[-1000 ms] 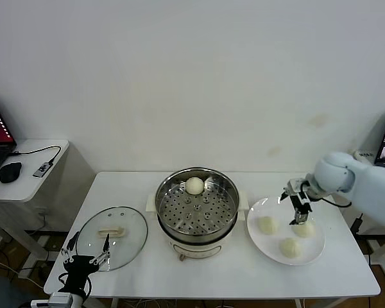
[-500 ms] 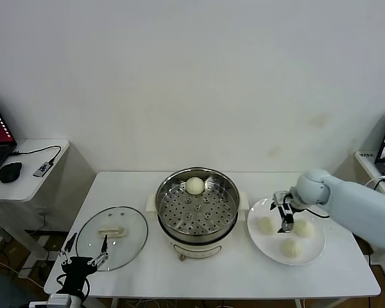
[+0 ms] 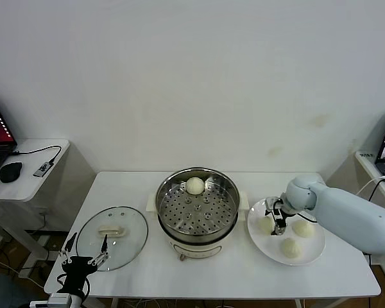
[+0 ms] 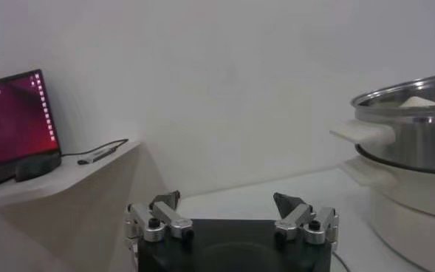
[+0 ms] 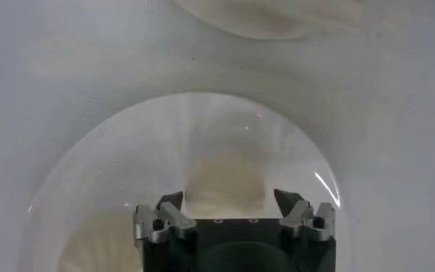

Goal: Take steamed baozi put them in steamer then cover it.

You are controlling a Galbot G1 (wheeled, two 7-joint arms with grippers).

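My right gripper [image 3: 277, 218] hangs fingers apart over the plate [image 3: 314, 251], beside a baozi [image 3: 265, 224]. Descending off-centre could nudge it away; the steamer [image 3: 196, 204] holds one

Smooth pale-blue right arm [image 3: 346, 215]; black pincer [image 5: 232, 214] with silver, screw-fastened fingers [image 5: 162, 218].

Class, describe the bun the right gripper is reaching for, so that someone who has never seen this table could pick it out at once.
Start at the steamer in the middle of the table; to its right lies a white plate with three baozi. The one meant is the bun nearest the steamer, with the open right gripper hanging at its side. The other two buns lie farther from the steamer.
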